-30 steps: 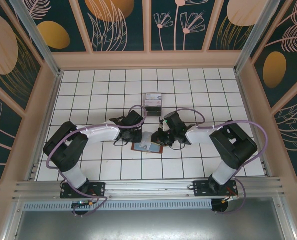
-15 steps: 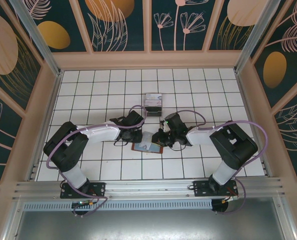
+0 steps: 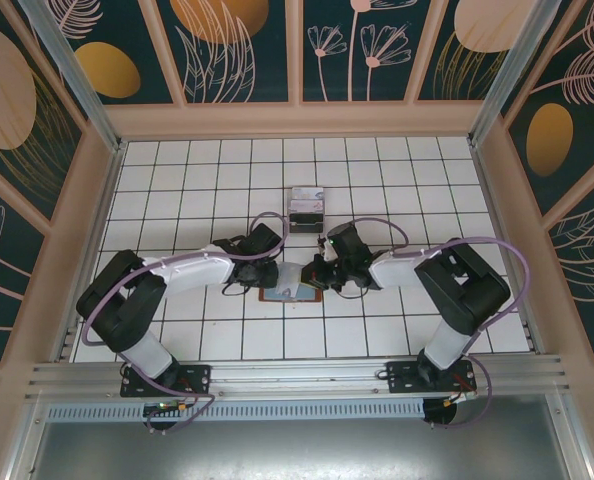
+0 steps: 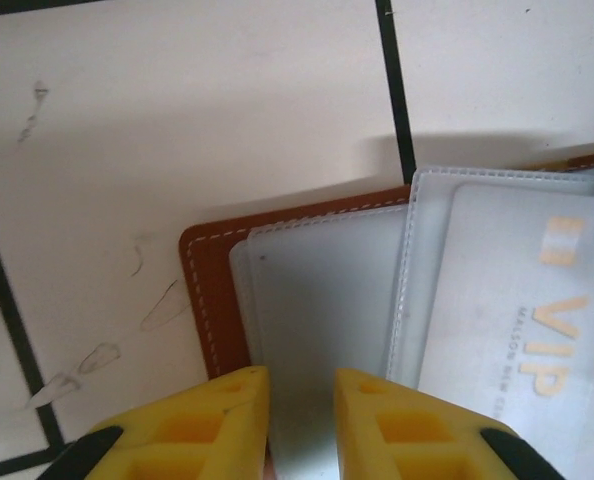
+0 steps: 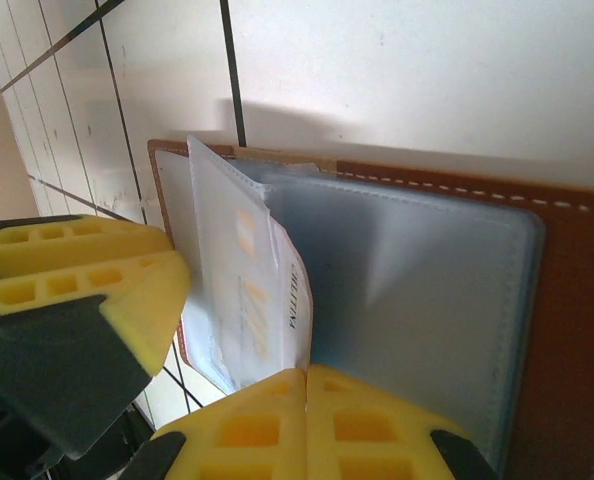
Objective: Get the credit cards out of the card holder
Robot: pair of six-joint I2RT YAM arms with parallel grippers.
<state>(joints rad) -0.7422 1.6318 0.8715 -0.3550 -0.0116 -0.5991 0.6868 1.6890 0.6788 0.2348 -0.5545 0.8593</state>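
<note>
The card holder (image 3: 289,295), a brown wallet, lies open on the tiles between both grippers. In the left wrist view its brown edge (image 4: 202,300) frames clear sleeves, and a pale credit card (image 4: 527,310) marked VIP sits in one. My left gripper (image 4: 301,385) hovers over the left sleeve, jaws a narrow gap apart with nothing pinched. My right gripper (image 5: 305,375) is shut, and the lower edge of a white credit card (image 5: 287,300) runs into the seam of its jaws. That card stands up with a sleeve leaf above the brown cover (image 5: 567,300). From above, the left gripper (image 3: 269,275) and right gripper (image 3: 319,277) nearly meet.
A clear plastic stand (image 3: 304,208) sits one tile behind the wallet. The left gripper's yellow finger (image 5: 77,290) is close beside the lifted leaf in the right wrist view. Dark patterned walls (image 3: 97,200) enclose the tiled floor.
The right jaws have closed fully at the card's edge. The left jaws have parted slightly, and the left arm's elbow has swung further left. The wallet has shifted a little.
</note>
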